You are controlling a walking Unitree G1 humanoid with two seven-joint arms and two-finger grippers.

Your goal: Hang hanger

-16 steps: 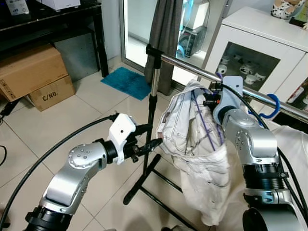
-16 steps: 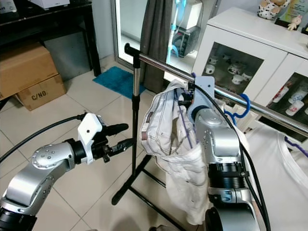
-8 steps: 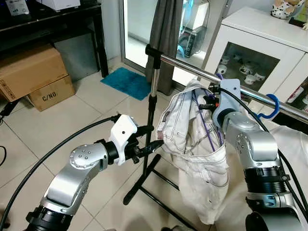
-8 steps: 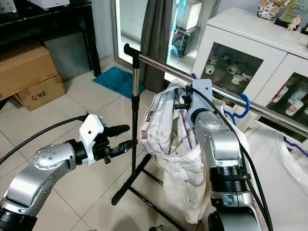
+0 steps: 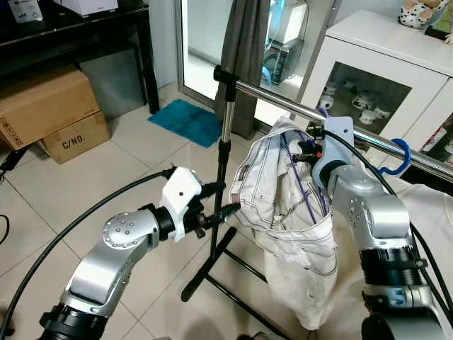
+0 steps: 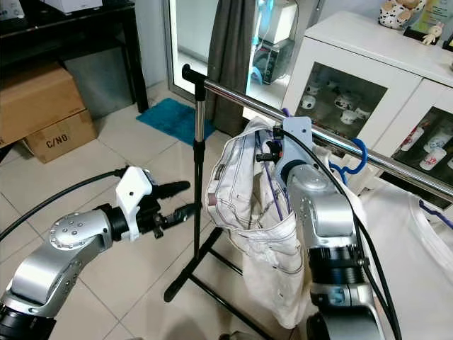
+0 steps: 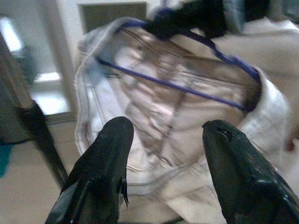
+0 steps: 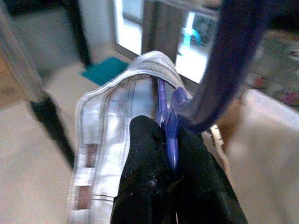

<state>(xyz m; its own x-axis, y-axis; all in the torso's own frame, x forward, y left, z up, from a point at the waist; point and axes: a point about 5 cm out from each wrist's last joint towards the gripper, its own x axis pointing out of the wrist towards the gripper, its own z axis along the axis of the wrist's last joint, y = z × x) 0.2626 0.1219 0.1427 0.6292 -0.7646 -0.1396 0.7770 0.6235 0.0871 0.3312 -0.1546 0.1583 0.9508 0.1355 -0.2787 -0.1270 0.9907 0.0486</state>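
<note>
A purple wire hanger (image 5: 302,185) carries a white garment (image 5: 283,219) just below the metal rail (image 5: 269,95) of a clothes rack. My right gripper (image 5: 306,146) is shut on the hanger's neck (image 8: 169,140), right under its hook (image 8: 233,60). The hook is up at the rail, but I cannot tell whether it rests on it. My left gripper (image 5: 219,200) is open, level with the garment's left edge and a short way from it. In the left wrist view its fingers (image 7: 107,154) frame the garment (image 7: 163,126) without touching it.
The rack's upright pole (image 5: 223,163) stands just behind my left gripper. A blue hanger (image 5: 403,152) hangs further right on the rail. White cloth (image 5: 432,212) lies at the right, a white glass-door cabinet (image 5: 382,64) behind. Cardboard boxes (image 5: 49,106) and a teal mat (image 5: 187,120) are on the tiled floor.
My right arm has shifted very slightly with the hanger still held at the rail. The left gripper stays open in the same place.
</note>
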